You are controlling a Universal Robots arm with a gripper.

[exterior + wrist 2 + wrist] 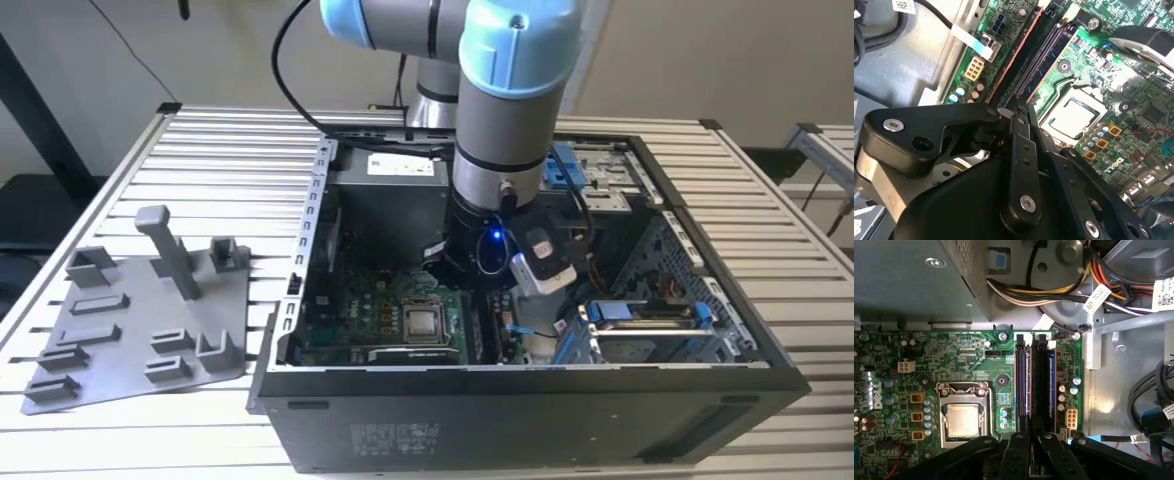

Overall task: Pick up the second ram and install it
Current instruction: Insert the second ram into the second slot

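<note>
matt black pincer [1021, 112]; glossy green motherboard [979, 360]

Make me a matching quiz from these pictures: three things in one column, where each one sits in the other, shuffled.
Things:
1. grey fixture plate
2. processor
3. gripper

Places:
A. at the memory slots
B. on the slatted table, outside the computer case
C. in its socket on the motherboard

Pairs: 1-B, 2-C, 3-A

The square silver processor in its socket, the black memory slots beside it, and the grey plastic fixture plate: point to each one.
Square silver processor [962, 420]: first wrist view, middle of its metal lid.
Black memory slots [1035, 380]: first wrist view, midway along the slot bank.
Grey plastic fixture plate [127, 335]: exterior view, flat base between the posts.
</note>
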